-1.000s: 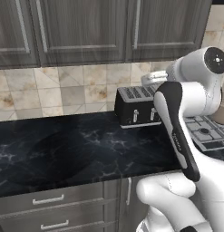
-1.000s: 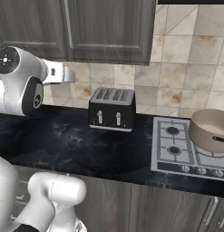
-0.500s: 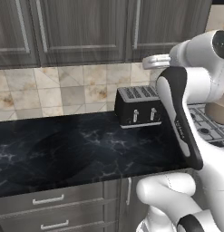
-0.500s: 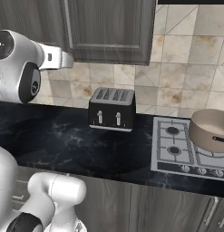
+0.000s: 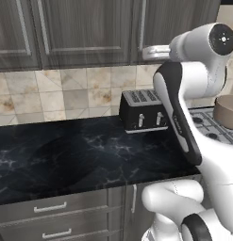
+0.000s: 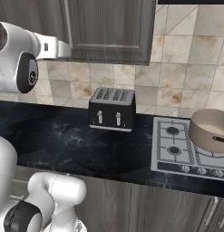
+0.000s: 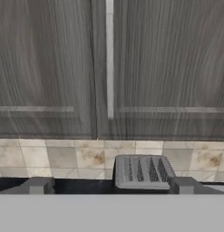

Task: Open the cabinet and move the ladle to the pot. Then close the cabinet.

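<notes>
Cabinet (image 7: 163,68) doors are shut along the wall above the tiled backsplash, and the one to open shows in the hand view as a dark wood-grain door with a slim silver handle (image 7: 109,59) running upright along its left edge. It is a stiff, hinged panel, so I judge it will swing rather than lift, and it should move easily once pulled from the handle side, far from the hinges. That bar is the place to take hold: thin, rigid, smooth metal, likely slippery, so the tips should close squarely across it, not near an end.

The pincer (image 7: 109,186) hangs in front of the doors, below the bar's lower end, its two dark tips (image 7: 37,185) spread wide apart with nothing between them. Under it sits the black toaster (image 5: 142,110) on the dark marble counter (image 5: 66,160).

The pot (image 6: 212,130) rests on the stove (image 6: 177,152) to the right, well apart from the toaster. It looks like solid metal, heavy and steady, with an open top. The ladle is presumably behind the shut door, so I cannot judge its handling.
</notes>
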